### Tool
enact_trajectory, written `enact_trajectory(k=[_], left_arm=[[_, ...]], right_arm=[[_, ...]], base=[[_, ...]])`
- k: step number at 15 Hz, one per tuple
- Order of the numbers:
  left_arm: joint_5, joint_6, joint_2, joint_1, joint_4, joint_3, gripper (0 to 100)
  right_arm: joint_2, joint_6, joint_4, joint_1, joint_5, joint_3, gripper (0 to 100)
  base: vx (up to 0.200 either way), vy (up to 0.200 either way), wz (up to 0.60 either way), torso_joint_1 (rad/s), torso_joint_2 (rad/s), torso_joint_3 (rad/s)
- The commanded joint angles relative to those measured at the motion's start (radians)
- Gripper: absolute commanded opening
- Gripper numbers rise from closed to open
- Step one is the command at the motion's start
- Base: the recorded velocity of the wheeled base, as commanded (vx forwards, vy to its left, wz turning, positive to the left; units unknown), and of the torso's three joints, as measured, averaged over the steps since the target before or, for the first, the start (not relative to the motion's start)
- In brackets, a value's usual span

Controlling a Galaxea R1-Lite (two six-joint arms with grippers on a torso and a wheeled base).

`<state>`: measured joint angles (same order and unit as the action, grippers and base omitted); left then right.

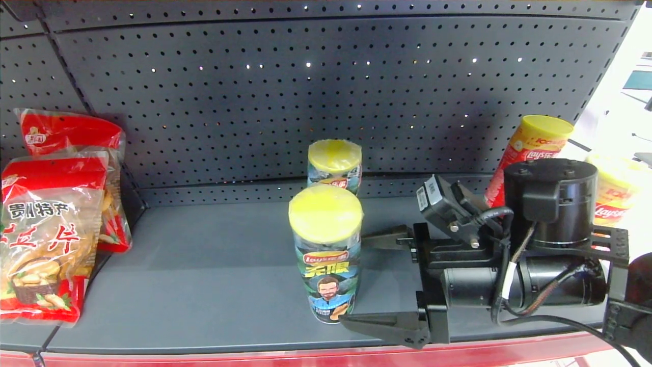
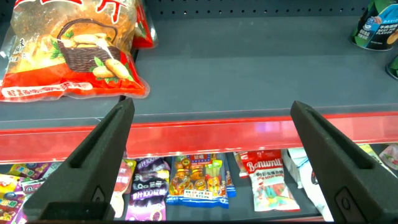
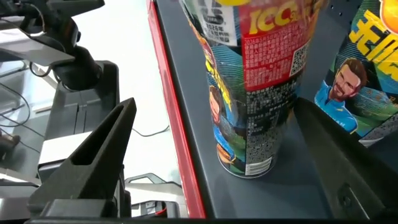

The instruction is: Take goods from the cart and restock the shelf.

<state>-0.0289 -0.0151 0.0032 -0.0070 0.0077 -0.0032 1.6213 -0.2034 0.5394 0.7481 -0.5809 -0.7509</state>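
The front can (image 1: pixel 326 255), yellow lid up, stands upright near the front of the shelf (image 1: pixel 214 265), close to its red front edge (image 1: pixel 254 357). The right end effector (image 1: pixel 354 278) comes in from the can's right, wide open, with one finger on the far side of the can and one on the near side. In the right wrist view the can sits off-centre between the two dark fingers (image 3: pixel 93 155), up against the right-hand one, with a clear gap only on the left, so nothing is gripped.

Straight behind the front can, against the pegboard back (image 1: pixel 254 102), is the back can (image 1: pixel 334 165). It has the same yellow lid, is also upright, and stands apart from the front one.

Well to the left of the front can, two red snack bags (image 1: pixel 46 239) lean at the shelf's end, one behind the other. To its right, beyond the right arm, a red can (image 1: pixel 535 145) with a yellow lid is tilted, and a second red can (image 1: pixel 614 196) sits farther right again. I cannot tell what they rest on.

The left end effector (image 2: pixel 211 104) is open too, its fingers spread and holding nothing. It hangs in front of the red front edge, down and to the left of the front can. The lower shelf below that edge holds a row of candy packets (image 2: pixel 199 180).
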Motion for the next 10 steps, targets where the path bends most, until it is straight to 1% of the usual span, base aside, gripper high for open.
enact_trajectory(k=[1,10], left_arm=[[0.000,0.000,0.001,0.001,0.000,0.000,100],[0.000,0.000,0.001,-0.001,0.000,0.000,100]], right_arm=[[0.003,-0.001,0.001,0.000,-0.001,0.002,100],[-0.003,0.010,0.002,-0.003,0.006,0.021,100]], base=[[0.000,0.000,0.00,0.000,0.00,0.000],[0.000,0.000,0.00,0.000,0.00,0.000]])
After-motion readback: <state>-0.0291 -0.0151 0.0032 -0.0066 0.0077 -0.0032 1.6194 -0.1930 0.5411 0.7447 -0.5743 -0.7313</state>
